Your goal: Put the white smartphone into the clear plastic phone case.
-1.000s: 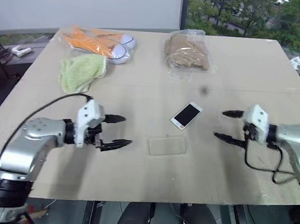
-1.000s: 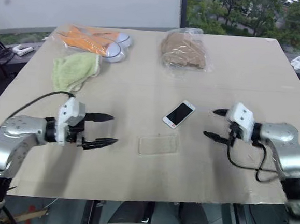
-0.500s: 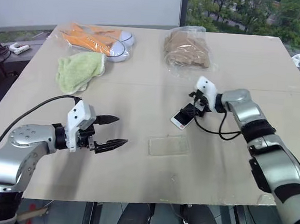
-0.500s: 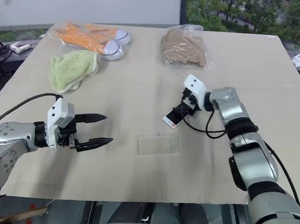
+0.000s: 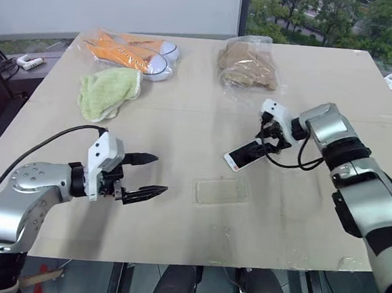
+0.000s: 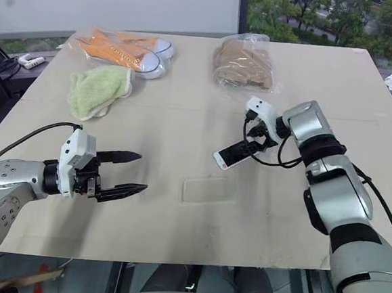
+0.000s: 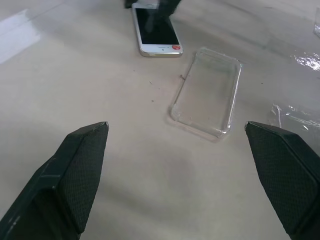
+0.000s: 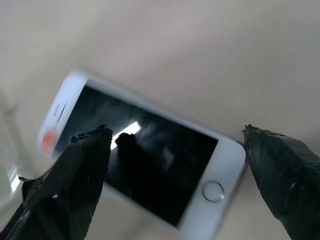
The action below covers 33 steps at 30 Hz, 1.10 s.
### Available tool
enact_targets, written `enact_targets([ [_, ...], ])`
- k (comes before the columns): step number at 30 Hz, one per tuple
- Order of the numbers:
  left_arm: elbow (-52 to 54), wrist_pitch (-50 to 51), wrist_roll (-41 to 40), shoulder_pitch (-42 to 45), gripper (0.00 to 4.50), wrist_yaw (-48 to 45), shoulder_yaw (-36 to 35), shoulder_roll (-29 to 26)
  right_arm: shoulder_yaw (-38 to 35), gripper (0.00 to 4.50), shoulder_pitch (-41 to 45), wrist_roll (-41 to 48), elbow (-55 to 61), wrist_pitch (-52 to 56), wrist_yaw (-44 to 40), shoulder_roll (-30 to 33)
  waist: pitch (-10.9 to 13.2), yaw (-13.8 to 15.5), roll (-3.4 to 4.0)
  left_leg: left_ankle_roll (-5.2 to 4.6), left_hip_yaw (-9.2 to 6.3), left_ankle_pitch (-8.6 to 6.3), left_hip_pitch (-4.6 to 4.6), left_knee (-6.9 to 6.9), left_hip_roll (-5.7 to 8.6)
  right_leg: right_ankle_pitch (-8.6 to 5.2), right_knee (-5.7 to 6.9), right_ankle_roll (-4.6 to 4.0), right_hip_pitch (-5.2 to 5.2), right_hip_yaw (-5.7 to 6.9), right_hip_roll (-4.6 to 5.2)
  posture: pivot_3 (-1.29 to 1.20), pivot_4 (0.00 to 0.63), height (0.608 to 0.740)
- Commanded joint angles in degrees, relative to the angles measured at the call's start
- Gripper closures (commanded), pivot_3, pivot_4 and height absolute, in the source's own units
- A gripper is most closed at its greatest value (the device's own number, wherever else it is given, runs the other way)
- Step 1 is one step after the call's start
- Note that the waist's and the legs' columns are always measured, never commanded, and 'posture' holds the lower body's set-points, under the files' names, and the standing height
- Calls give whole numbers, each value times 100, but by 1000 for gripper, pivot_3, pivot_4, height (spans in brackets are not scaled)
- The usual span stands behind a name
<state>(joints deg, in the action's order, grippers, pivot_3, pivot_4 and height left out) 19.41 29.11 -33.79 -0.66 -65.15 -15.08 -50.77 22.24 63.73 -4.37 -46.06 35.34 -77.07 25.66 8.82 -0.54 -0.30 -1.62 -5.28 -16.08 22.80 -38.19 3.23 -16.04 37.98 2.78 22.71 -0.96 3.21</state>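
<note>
Phone (image 5: 245, 154) under my right gripper (image 5: 268, 140), jaws wide, nothing held; I'd straddle long edges before closing. Left gripper (image 5: 154, 176) wide open, empty, near case (image 5: 220, 190).

Bare table (image 5: 184, 128) around clear case (image 5: 221, 191); right gripper (image 5: 267, 140) over phone (image 5: 245, 154) just beyond.

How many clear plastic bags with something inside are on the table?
2, both at the table's far edge: one holding orange-and-white shoes toward the left, beyond the green cloth; one holding something brown near the middle. None seems hidden.
</note>
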Motion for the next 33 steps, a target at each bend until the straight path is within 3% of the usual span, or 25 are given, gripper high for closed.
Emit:
enact_targets([
  [1, -10, -141, 15, 54, 16, -77, -30, -83, 317, 0, -495, -108, 461, 489, -489, 400, -1, 2, 0, 0, 0, 0, 0, 0, 0, 0, 0, 0, 0, 1, 0, 0, 150, 740],
  [3, -34, -156, 27, 70, 16, -97, -18, -86, 323, 0, -645, -68, 805, 592, -569, 549, -1, -1, 0, 0, -1, 0, 0, 0, 0, 0, 0, 0, 0, 1, 1, 0, 150, 740],
  [7, -152, -223, 87, 125, 16, -167, 61, -75, 148, 0, -1579, 52, 2396, -469, -582, 1164, -3, 57, -4, 0, -7, -1, 1, 0, 0, 0, -2, 0, -1, 7, 1, 0, 150, 740],
  [10, -193, -264, 111, 160, 16, -180, 116, -56, 6, 0, -1907, -52, 2760, -880, 35, 1109, -4, 13, -6, 0, -1, -1, 3, 0, 1, 0, -4, 1, 0, 3, 3, 0, 150, 740],
  [15, -221, -325, 118, 183, 16, -180, 172, -45, -175, 0, -2086, -130, 2764, -1128, 804, 840, -11, -101, -18, 3, 14, 2, -15, -3, -8, 3, 10, -4, -3, -13, -6, 0, 150, 740],
  [26, -210, -368, 127, 179, 16, -235, 201, -38, -310, 0, -1988, 84, 2191, -1019, 912, 410, -31, -211, -50, 7, 26, 4, -39, -2, -16, 8, 23, -11, -13, -28, -13, 0, 150, 740],
  [30, -177, -385, 157, 140, 16, -233, 217, -31, -264, 0, -1846, -7, 1722, -1238, 935, 257, -32, -225, -53, 0, 53, -1, -110, 13, -23, 9, 33, -14, -63, -52, -15, 0, 150, 740],
  [33, -156, -386, 156, 113, 0, -229, 197, -29, -309, 911, -1795, 47, 1593, -1259, 892, 181, -32, -224, -53, -18, 53, -12, -128, 14, -33, 15, 33, -24, -78, -51, -24, 0, 150, 740],
])
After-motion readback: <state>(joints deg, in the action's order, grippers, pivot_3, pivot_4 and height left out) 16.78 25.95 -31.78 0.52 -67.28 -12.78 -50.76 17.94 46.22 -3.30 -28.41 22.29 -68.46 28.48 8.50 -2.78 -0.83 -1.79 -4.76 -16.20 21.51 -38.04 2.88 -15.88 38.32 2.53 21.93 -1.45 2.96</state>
